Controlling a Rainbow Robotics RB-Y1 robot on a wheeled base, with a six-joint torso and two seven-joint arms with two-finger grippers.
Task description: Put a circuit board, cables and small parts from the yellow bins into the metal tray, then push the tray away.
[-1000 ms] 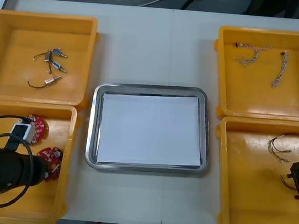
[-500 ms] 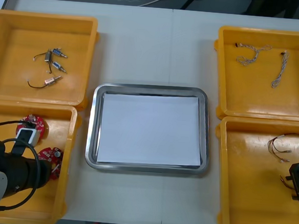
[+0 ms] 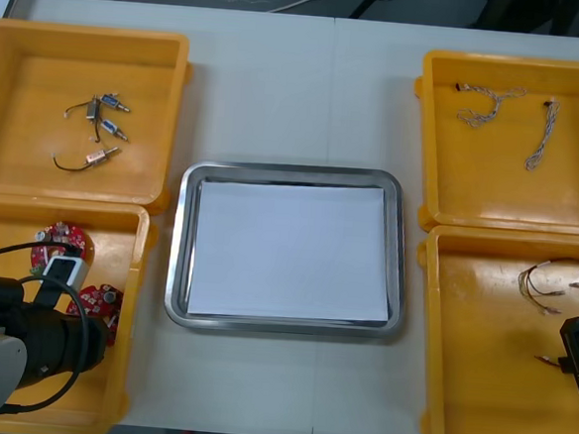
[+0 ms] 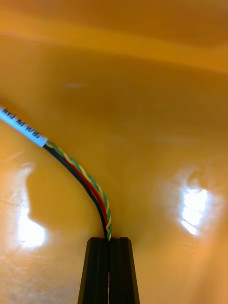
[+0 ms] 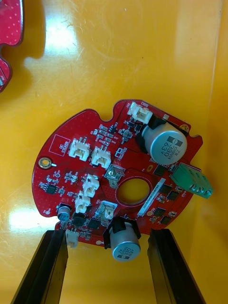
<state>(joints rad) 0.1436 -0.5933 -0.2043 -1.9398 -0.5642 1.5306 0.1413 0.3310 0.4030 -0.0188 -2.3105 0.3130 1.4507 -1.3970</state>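
Circuit board [image 5: 61, 175], capacitor [image 5: 166, 142] marked 63V, at parted left fingers [image 5: 45, 270].

Four bins [image 3: 84, 32], two trays [image 3: 293, 170], two boards [image 3: 56, 232]

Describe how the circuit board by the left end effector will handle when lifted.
The circuit board looks flat and rigid, unlikely to flop. Its tall capacitors and green connector may snag the open left end effector's fingers. It probably slides on the glossy yellow bin. The right end effector grips a cable in the near right bin.
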